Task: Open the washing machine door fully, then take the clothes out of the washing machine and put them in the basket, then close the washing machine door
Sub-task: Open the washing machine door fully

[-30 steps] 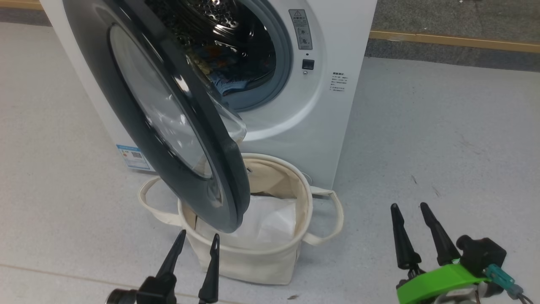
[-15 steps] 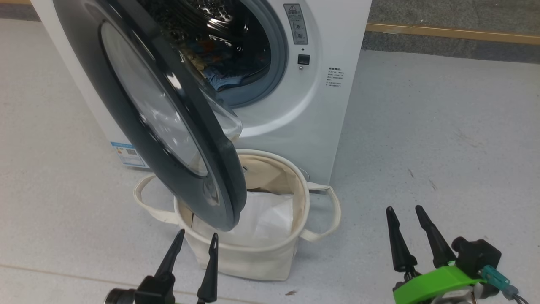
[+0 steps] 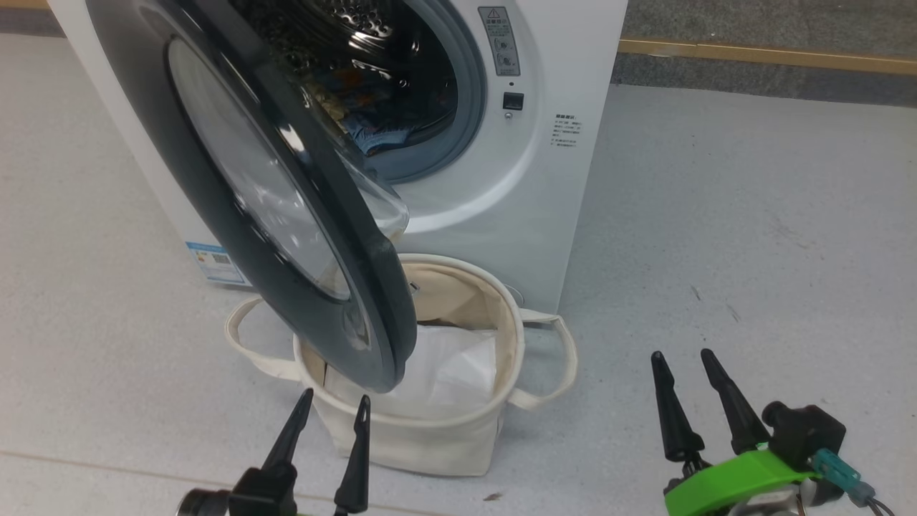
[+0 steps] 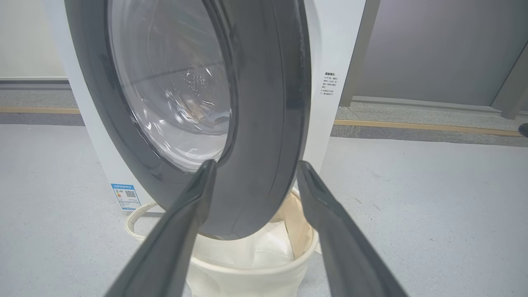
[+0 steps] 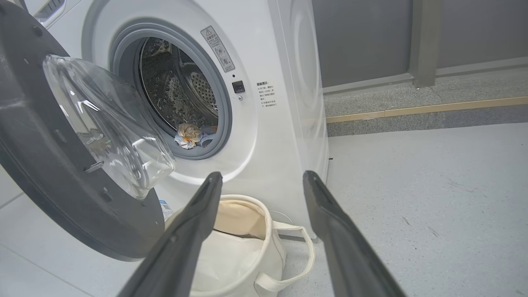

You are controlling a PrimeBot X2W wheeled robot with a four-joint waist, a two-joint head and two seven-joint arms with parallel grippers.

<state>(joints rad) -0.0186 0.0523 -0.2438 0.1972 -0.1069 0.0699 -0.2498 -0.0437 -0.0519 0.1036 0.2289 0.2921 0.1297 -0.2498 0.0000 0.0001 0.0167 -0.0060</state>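
Observation:
The white washing machine (image 3: 544, 208) stands ahead with its black-rimmed door (image 3: 215, 193) swung partway out over the basket (image 3: 430, 437). Blue and cream clothes (image 3: 372, 132) lie low in the drum; the right wrist view shows these clothes (image 5: 189, 135) at the drum mouth. My left gripper (image 3: 337, 396) is open, just short of the door's lower edge, and the door rim (image 4: 264, 103) fills the gap ahead of the left gripper (image 4: 255, 163). My right gripper (image 3: 680, 355) is open and empty over the floor, right of the basket (image 5: 243, 247).
A plain white sheet (image 3: 458, 373) lies inside the basket. Its two loop handles (image 3: 559, 358) stick out sideways. Grey floor (image 3: 752, 236) spreads to the right of the machine. A wooden strip (image 3: 774, 57) and a wall base run along the back.
The whole head picture has slid slightly left, so the camera moved. The door, basket and both open grippers keep their places relative to one another.

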